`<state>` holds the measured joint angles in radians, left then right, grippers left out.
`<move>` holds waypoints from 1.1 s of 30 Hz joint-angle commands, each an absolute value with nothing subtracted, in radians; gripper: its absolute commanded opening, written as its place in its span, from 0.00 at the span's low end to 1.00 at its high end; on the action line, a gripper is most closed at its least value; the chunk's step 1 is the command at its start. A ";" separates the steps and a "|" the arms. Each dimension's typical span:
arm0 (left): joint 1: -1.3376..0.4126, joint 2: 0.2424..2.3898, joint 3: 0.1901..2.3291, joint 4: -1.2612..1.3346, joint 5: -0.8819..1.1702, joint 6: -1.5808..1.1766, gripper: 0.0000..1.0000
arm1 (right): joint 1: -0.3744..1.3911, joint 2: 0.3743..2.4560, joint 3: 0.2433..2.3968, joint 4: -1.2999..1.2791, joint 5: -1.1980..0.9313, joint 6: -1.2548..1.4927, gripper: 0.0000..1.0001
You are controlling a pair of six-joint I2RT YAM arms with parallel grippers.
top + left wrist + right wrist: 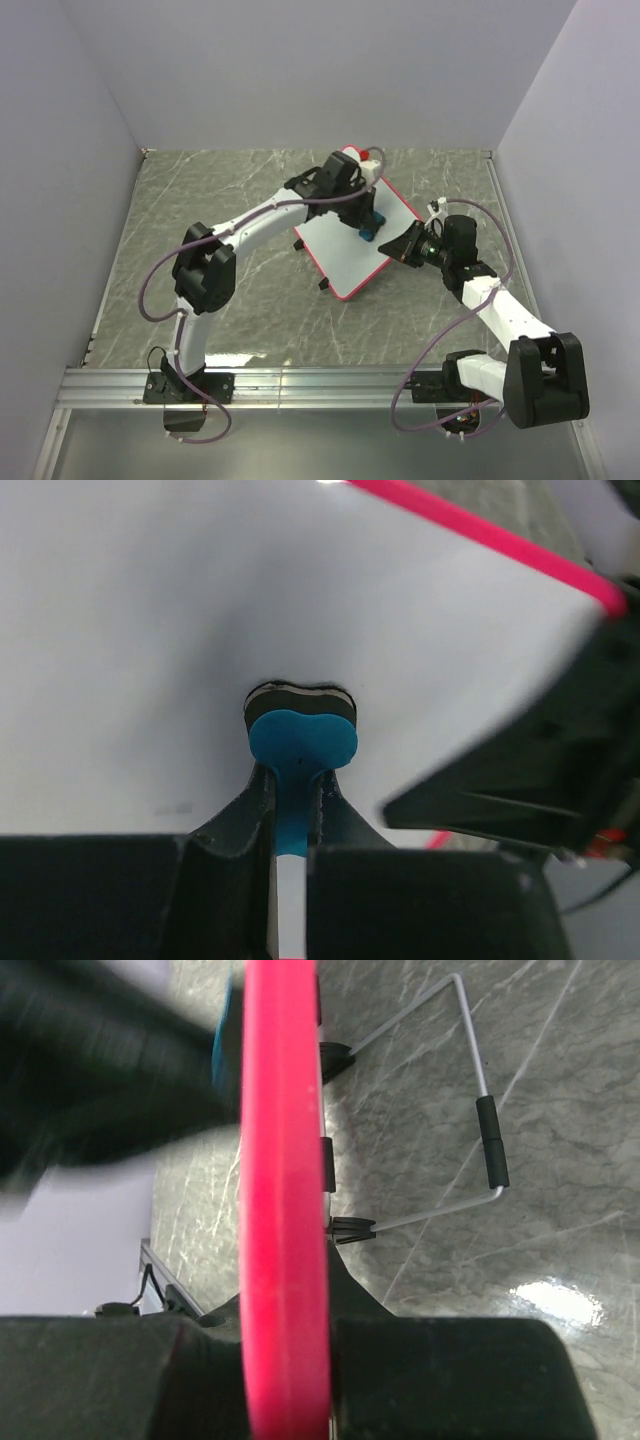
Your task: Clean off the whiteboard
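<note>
The left fingers (238,825) are pinched nearly shut on the thin stem of a small blue eraser (301,742), whose pad presses flat against the white face of the whiteboard (150,620). The right fingers (170,1375) are clamped on the board's red rim (285,1190) at its near-right edge. The whiteboard sits mid-surface, a little right of centre, turned diagonally so one corner points at the far wall. Its face looks up toward the left arm. From here I cannot tell which way its long axis runs. Behind it, a wire stand (487,1140) rests on the grey marble surface (220,200).
</note>
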<state>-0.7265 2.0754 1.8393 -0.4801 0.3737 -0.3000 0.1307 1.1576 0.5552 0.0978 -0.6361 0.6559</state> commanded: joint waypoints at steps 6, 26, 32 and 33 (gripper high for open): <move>-0.773 2.154 1.922 -0.560 0.448 -0.307 0.00 | 0.163 1.200 0.534 -0.020 -0.624 0.578 0.00; -0.607 2.085 1.534 -0.396 0.353 -0.384 0.00 | 0.161 1.226 0.555 -0.023 -0.626 0.577 0.00; -0.714 2.131 1.775 -0.474 0.451 -0.382 0.00 | 0.164 1.239 0.564 -0.020 -0.626 0.575 0.00; -0.735 2.144 1.796 -0.476 0.463 -0.387 0.00 | 0.163 1.242 0.566 -0.018 -0.626 0.574 0.00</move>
<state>-0.5999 2.0632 1.7119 -0.5373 0.4202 -0.3824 0.1265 1.1934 0.5713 0.1299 -0.6456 0.6376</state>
